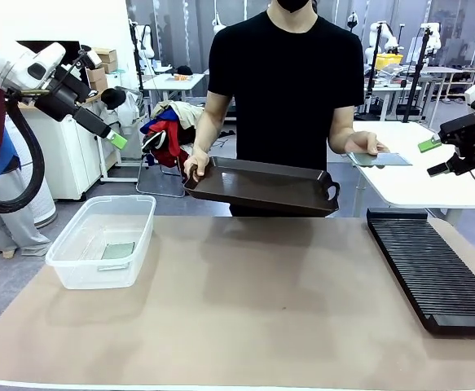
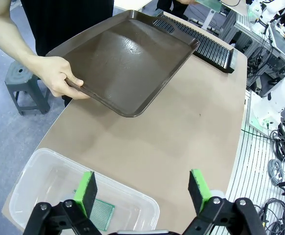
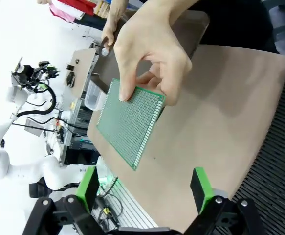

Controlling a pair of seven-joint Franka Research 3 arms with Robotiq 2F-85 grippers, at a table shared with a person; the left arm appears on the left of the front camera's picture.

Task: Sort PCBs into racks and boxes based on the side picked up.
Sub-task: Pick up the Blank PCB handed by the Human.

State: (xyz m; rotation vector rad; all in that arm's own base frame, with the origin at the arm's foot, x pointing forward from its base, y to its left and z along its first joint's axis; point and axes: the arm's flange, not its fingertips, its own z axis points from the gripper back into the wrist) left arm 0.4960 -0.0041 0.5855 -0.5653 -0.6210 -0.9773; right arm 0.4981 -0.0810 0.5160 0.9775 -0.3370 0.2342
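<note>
A person at the far side holds one PCB (image 1: 381, 159) flat in one hand, out toward my right gripper (image 1: 433, 157). In the right wrist view that PCB (image 3: 130, 122) hangs pinched in the hand just beyond my right gripper (image 3: 144, 188), which is open and apart from it. A second PCB (image 1: 117, 250) lies flat in the clear box (image 1: 74, 259) at the table's left. My left gripper (image 1: 115, 122) hovers open and empty high above that box (image 2: 142, 205), with the PCB (image 2: 102, 214) below it. The long black rack (image 1: 433, 269) lies at the right.
The person's other hand (image 1: 196, 167) holds a dark brown handled tray (image 1: 261, 186) tilted over the table's far edge; the tray (image 2: 127, 58) looks bare inside. Between box and rack stretches the brown tabletop (image 1: 253, 301). A white table (image 1: 416, 183) stands behind the right gripper.
</note>
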